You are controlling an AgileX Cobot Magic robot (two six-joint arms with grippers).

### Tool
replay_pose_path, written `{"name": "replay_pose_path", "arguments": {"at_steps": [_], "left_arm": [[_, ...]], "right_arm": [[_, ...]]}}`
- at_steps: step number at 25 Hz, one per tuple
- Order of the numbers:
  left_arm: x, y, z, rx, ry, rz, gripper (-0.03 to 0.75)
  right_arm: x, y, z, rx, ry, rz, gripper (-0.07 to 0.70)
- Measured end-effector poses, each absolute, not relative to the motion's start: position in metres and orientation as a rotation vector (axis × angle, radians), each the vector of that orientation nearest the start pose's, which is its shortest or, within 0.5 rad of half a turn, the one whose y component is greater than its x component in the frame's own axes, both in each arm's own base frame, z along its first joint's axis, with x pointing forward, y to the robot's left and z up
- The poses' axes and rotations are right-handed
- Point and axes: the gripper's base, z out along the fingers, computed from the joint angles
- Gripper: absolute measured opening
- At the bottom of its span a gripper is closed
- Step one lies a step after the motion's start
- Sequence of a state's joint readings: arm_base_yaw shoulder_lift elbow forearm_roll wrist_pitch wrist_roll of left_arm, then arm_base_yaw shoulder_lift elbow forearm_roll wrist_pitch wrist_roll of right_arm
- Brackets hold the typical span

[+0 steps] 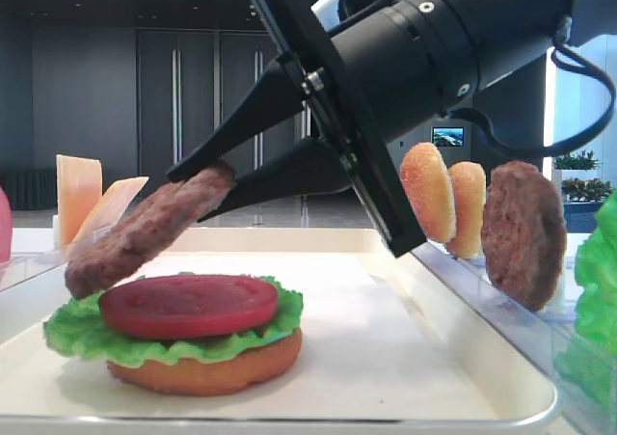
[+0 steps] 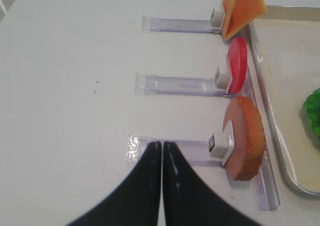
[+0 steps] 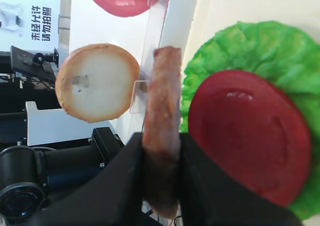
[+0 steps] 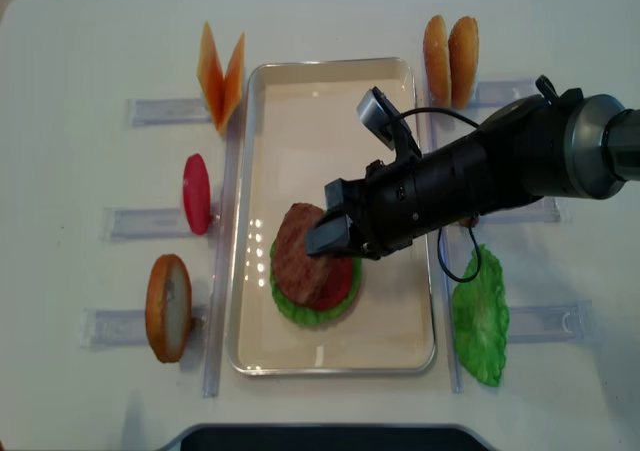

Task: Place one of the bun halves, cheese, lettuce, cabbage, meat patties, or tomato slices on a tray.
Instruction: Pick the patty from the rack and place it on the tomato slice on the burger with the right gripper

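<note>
I hold a rough grey-brown meat patty (image 1: 145, 231) tilted, its lower edge just above the tomato slice (image 1: 188, 305), which lies flat on ruffled green lettuce (image 1: 82, 331) over a golden bun half (image 1: 207, 369) on the cream tray (image 1: 405, 358). A darker patty (image 1: 523, 232), two bun halves (image 1: 427, 192) and cheese slices (image 1: 79, 196) stand upright beside the tray.

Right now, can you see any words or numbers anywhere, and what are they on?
"未经允许 请勿拍照": dark characters, turned sideways, on the white sign at the top left of the right wrist view.
Small screen in the far background: too small to read.
The food, tray and racks carry no writing.
</note>
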State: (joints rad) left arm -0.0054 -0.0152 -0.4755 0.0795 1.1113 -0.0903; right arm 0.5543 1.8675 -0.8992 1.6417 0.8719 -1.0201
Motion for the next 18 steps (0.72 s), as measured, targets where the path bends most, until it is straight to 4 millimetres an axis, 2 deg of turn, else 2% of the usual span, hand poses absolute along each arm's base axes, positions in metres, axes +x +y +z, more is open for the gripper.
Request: {"name": "replay_pose_path", "arguments": {"at_steps": [18], "left_arm": [[-0.0067,0.0065,0.2666,-0.095,2.099,0.039,0.0]], "right_arm": [[0.25,0.2347,0.1627,-0.353,2.555,1.609,0.162]]}}
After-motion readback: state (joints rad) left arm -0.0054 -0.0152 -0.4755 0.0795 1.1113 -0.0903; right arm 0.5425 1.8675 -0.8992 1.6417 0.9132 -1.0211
